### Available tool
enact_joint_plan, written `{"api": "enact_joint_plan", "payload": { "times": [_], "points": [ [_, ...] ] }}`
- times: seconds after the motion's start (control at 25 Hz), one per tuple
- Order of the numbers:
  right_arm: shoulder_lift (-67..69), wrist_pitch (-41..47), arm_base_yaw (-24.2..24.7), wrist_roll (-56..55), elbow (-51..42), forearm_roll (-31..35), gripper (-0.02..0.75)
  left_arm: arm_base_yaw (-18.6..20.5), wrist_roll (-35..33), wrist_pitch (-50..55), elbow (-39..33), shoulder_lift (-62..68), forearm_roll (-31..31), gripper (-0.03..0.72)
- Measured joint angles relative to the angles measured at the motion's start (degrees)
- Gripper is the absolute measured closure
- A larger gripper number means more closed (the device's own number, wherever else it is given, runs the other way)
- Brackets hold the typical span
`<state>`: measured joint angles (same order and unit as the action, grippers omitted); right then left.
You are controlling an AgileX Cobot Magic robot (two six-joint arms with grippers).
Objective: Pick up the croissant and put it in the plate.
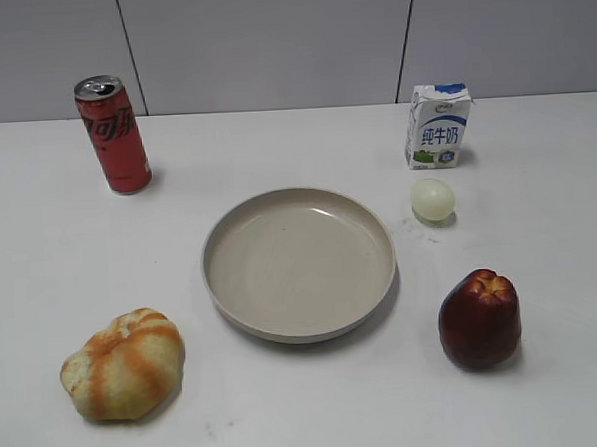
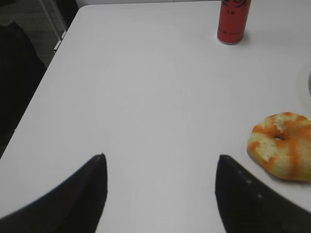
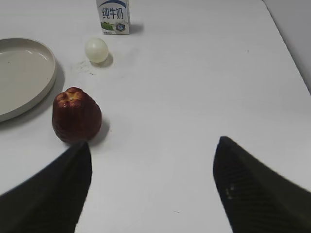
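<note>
One croissant [image 1: 124, 364] lies near-left on the tabletop [image 1: 288, 404], left of the single empty plate [image 1: 299, 264]. It is judged light, soft and crushable; best taken across its rounded sides. Left claw [image 2: 160, 162] and right claw [image 3: 153, 148] are held spread, empty. Also counted: one cola can [image 1: 113, 134], milk carton [image 1: 438, 126], egg [image 1: 432, 199], apple [image 1: 480, 318].

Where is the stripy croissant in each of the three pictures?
Exterior view: croissant at bottom left, left of the plate.
Left wrist view: at the right edge, partly cut off.
Right wrist view: not in it.
Shared landmark: the red can in the exterior and left wrist views.
</note>
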<state>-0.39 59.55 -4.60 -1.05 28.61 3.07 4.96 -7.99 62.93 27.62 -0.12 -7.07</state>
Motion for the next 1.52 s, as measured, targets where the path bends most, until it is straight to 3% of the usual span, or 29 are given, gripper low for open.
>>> {"api": "enact_joint_plan", "payload": {
  "times": [0.68, 0.8, 1.0, 1.2, 1.32, 1.52],
  "points": [
    [0.0, 0.0, 0.0, 0.05, 0.0, 0.0, 0.15, 0.0, -1.32, -4.4, 1.53, 3.07, -0.93, 0.169],
    [0.0, 0.0, 0.0, 0.05, 0.0, 0.0, 0.15, 0.0, -4.28, -6.91, 2.44, 9.1, -4.55, 0.131],
    [0.0, 0.0, 0.0, -0.01, 0.0, 0.0, 0.15, -0.37, -12.66, -8.54, 3.19, 23.26, -16.74, 0.015],
    [0.0, 0.0, 0.0, -0.01, 0.0, 0.0, 0.15, -7.17, -20.3, -11.52, 3.45, 34.23, -20.98, 0.004],
    [0.0, 0.0, 0.0, -0.01, 0.0, 0.0, 0.15, -14.54, -21.76, -12.76, 3.45, 40.43, -17.52, 0.008],
    [0.0, 0.0, 0.0, 0.05, 0.0, 0.0, 0.15, -23.07, -22.13, -14.96, 3.82, 51.86, -12.57, 0.024]
  ]
}}
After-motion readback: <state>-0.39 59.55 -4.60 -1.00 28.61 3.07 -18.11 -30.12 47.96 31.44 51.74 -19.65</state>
